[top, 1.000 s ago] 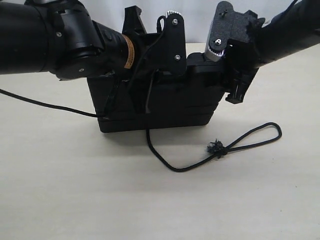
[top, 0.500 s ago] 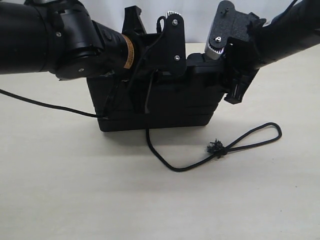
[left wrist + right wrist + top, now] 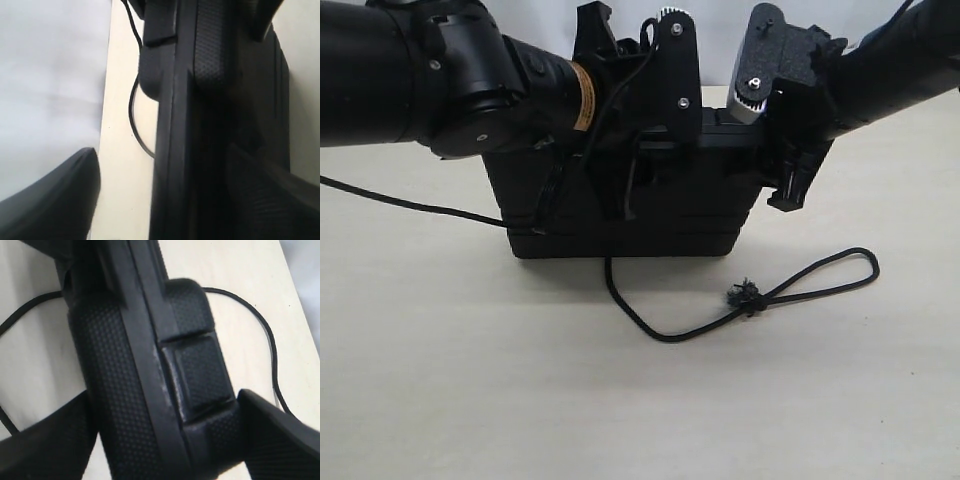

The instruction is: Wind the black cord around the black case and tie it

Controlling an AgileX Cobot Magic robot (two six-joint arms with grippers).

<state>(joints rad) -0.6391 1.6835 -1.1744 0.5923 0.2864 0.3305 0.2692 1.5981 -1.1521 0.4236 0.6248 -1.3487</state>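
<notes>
Case on edge: right tool clamped on it, left tool spread astride it; arm label unreadable.

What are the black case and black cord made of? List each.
The black case looks like matte moulded plastic: fine stippled texture, crisp edges. The black cord looks like dull braided fibre: limp curves, frayed tuft at its knot.

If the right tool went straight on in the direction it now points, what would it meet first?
The black case: its edge stands between the fingers of the right tool, which seem to press on both sides, so it would probably push the case at once.
</notes>
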